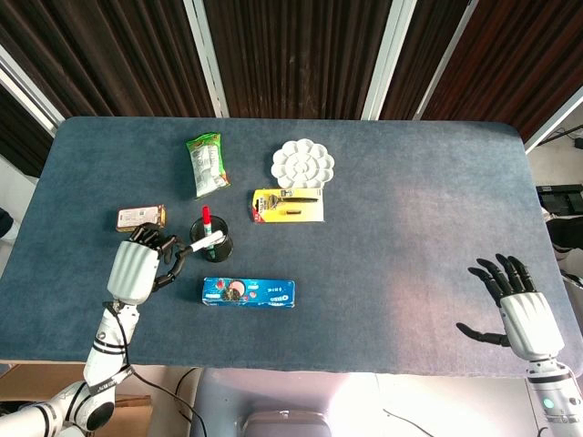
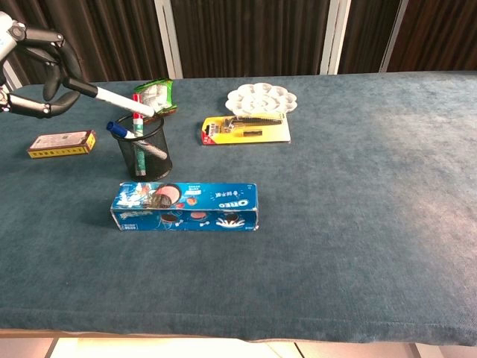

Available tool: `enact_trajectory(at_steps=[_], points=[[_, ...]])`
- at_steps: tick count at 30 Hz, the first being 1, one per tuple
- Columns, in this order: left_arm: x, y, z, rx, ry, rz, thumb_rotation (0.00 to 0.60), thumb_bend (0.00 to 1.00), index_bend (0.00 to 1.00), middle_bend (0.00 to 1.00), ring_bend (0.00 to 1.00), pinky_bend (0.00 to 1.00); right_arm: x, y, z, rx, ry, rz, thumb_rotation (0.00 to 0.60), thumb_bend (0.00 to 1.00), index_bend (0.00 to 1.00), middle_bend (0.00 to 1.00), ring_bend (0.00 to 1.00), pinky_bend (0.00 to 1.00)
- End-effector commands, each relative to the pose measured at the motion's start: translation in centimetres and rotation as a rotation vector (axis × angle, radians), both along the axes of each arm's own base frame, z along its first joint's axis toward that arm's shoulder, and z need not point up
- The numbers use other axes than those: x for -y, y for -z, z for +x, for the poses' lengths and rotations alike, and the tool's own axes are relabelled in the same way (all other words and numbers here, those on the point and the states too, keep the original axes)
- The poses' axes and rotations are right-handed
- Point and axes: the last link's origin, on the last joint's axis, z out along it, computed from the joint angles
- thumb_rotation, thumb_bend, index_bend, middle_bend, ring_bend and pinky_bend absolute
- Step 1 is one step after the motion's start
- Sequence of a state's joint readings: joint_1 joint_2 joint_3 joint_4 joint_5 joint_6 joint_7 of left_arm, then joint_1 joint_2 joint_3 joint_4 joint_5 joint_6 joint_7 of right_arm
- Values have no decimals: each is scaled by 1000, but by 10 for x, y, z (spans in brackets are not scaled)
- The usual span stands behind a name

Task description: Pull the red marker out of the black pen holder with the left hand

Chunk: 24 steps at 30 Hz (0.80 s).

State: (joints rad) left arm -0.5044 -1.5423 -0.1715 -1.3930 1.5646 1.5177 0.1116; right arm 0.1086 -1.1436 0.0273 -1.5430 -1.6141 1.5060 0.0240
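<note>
The black mesh pen holder (image 1: 217, 244) (image 2: 145, 155) stands left of centre. The red marker (image 1: 206, 218) (image 2: 136, 104) is upright inside it, red cap above the rim, beside a blue marker (image 2: 119, 128). My left hand (image 1: 137, 269) (image 2: 59, 71) hangs left of the holder and pinches a white pen-like stick (image 1: 196, 245) (image 2: 123, 101). The stick's far end reaches over the holder's rim, next to the red marker. That hand does not touch the red marker. My right hand (image 1: 524, 309) hovers open at the table's near right edge, seen only in the head view.
A blue Oreo box (image 1: 249, 292) (image 2: 186, 206) lies just in front of the holder. A small yellow box (image 1: 141, 218) (image 2: 61, 143) lies to its left. Behind are a green snack bag (image 1: 207, 164), a yellow carded razor (image 1: 289, 206) and a white paint palette (image 1: 302, 164).
</note>
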Motion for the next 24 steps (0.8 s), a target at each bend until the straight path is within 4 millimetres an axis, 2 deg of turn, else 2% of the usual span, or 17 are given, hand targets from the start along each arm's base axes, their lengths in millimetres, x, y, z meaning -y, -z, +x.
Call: enact_trajectory(at_steps=[1, 7, 12, 15, 21, 23, 24], points=[[15, 2, 9, 16, 59, -29, 600, 650, 723, 732, 505, 340, 0, 0, 0, -1, -1, 1, 456, 243, 328, 258, 77, 177], [13, 43, 35, -45, 131, -130, 600, 645, 720, 734, 503, 338, 0, 1, 1, -1, -1, 1, 456, 243, 327, 258, 77, 177], [-3, 79, 55, -73, 137, -172, 600, 645, 715, 733, 489, 323, 0, 0, 0, -1, 0, 0, 454, 242, 327, 258, 77, 176], [-15, 94, 65, -70, 127, -159, 600, 644, 714, 734, 479, 317, 0, 0, 0, 0, 1, -1, 454, 243, 326, 258, 77, 176], [-40, 109, 69, -53, 66, -123, 600, 638, 699, 719, 439, 303, 0, 0, 0, 1, 2, -3, 455, 243, 323, 258, 77, 177], [-45, 112, 67, -53, 39, -123, 600, 618, 652, 680, 399, 297, 0, 0, 0, 1, 2, -3, 455, 243, 323, 258, 77, 177], [-48, 114, 64, -66, 16, -129, 600, 585, 582, 630, 351, 283, 0, 0, 0, 0, 2, -3, 456, 243, 323, 258, 77, 177]])
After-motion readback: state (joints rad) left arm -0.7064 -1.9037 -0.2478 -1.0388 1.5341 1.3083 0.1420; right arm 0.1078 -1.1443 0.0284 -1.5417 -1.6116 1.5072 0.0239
